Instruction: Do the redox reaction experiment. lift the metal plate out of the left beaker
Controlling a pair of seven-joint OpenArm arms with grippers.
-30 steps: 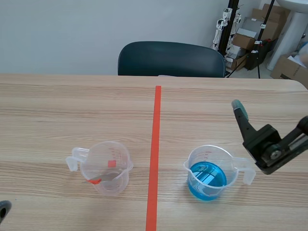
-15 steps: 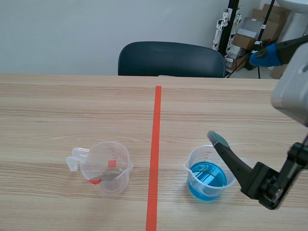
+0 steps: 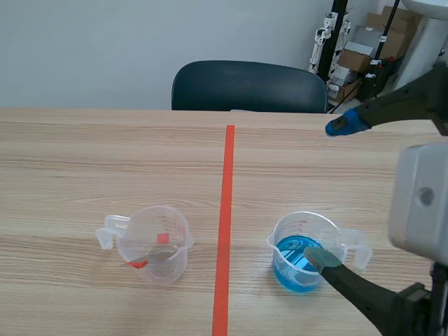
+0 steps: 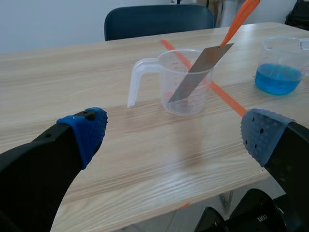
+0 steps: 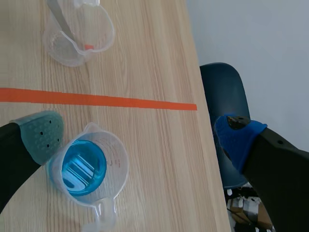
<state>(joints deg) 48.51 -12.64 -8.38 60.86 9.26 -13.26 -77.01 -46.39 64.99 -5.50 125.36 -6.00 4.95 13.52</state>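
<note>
Pale wood-grain desk (image 3: 105, 154), white wall behind. Dark chair (image 3: 248, 84) pushed in at the far edge, beyond the clear beaker (image 3: 155, 241). Cardboard boxes (image 3: 364, 52) and a stand on the floor farther off, on the side of the clear beaker away from its handle.

Clear beaker: upright, handle on the outer side, away from the red tape line (image 3: 225, 224). Second beaker, part filled with blue liquid (image 3: 304, 252), sits across that line from it, well apart.

Metal plate (image 4: 200, 72): inside the clear beaker, a flat grey strip. Lower end down near the beaker's floor. Long axis slants up and out over the rim on the side opposite the beaker's handle, toward the blue beaker. Orange handle (image 4: 240, 19) carries on from its upper end along the same slant. Nothing touches it but the beaker.

Left claw (image 4: 175, 130): spread wide, holding nothing, short of the clear beaker and well apart from it. Only bare desk lies between them.

Right claw (image 3: 334, 191): spread wide, holding nothing, far from the clear beaker, over the blue beaker's side. Its grey-green pad (image 5: 41, 133) is just beside the blue beaker's rim; contact cannot be told. Blue pad (image 3: 346, 124) is up near the chair side.
</note>
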